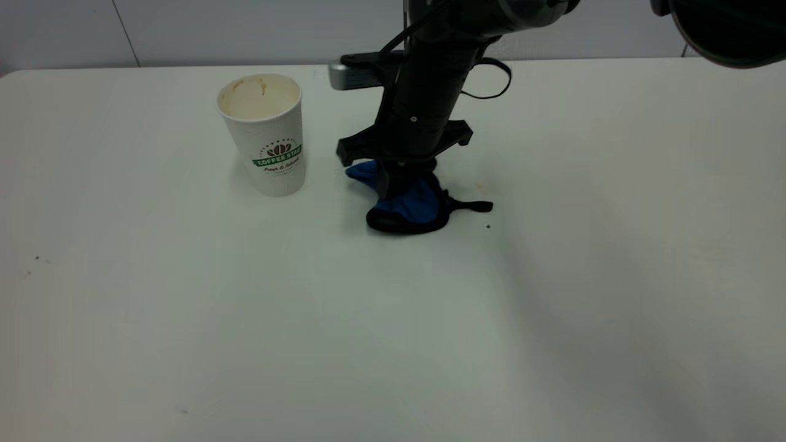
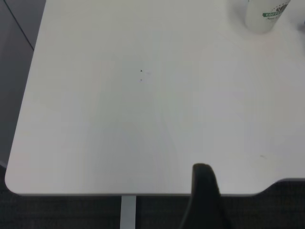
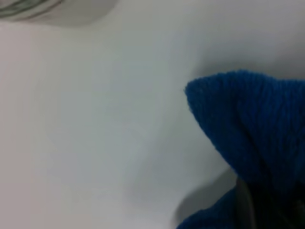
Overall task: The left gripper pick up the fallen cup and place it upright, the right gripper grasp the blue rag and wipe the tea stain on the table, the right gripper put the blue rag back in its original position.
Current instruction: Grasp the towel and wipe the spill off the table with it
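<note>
On table [image 1: 184, 307]: one cup [image 1: 265, 132] upright | one blue rag [image 1: 408, 202] clamped by right gripper [image 1: 402, 184] fingers

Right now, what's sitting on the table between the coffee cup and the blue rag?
Nothing: in the exterior view the table is bare white between the upright cup and the blue rag, which the right tool presses down.

The white bench [image 2: 119, 119] fills most of the view, with one rounded corner and a long edge showing against a dark floor. A white cup [image 2: 264, 14] with green lettering stands well in from that edge, only its lower part showing. A tiny dark speck [image 2: 141, 71] lies on the open surface. One dark tip of the left claw [image 2: 206, 200] rises over the bench's edge.
</note>
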Action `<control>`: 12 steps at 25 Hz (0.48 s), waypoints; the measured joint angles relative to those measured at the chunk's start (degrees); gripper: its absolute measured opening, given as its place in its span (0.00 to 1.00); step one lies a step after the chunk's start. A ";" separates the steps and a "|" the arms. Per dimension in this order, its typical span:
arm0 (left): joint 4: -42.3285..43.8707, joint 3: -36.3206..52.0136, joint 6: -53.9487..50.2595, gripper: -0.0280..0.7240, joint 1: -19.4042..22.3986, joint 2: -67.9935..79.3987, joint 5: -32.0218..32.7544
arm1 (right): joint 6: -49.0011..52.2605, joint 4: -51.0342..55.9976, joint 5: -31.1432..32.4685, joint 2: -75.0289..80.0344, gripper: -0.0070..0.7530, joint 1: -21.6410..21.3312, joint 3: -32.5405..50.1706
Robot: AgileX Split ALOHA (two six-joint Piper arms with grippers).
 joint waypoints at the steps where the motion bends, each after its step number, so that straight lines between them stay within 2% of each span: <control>1: 0.00 0.00 0.00 0.79 0.00 0.00 0.00 | 0.79 -1.02 0.07 0.00 0.10 -0.95 0.00; 7: 0.00 0.00 0.00 0.79 0.00 0.00 0.00 | 4.57 -5.63 5.61 0.00 0.10 -8.23 -0.06; 9: 0.00 0.00 0.00 0.79 0.00 0.00 0.00 | 4.87 -5.86 8.18 0.00 0.10 -8.99 -0.17; 12: 0.00 0.00 0.00 0.79 0.00 0.00 0.00 | 5.06 -5.44 10.04 0.00 0.10 -7.96 -0.34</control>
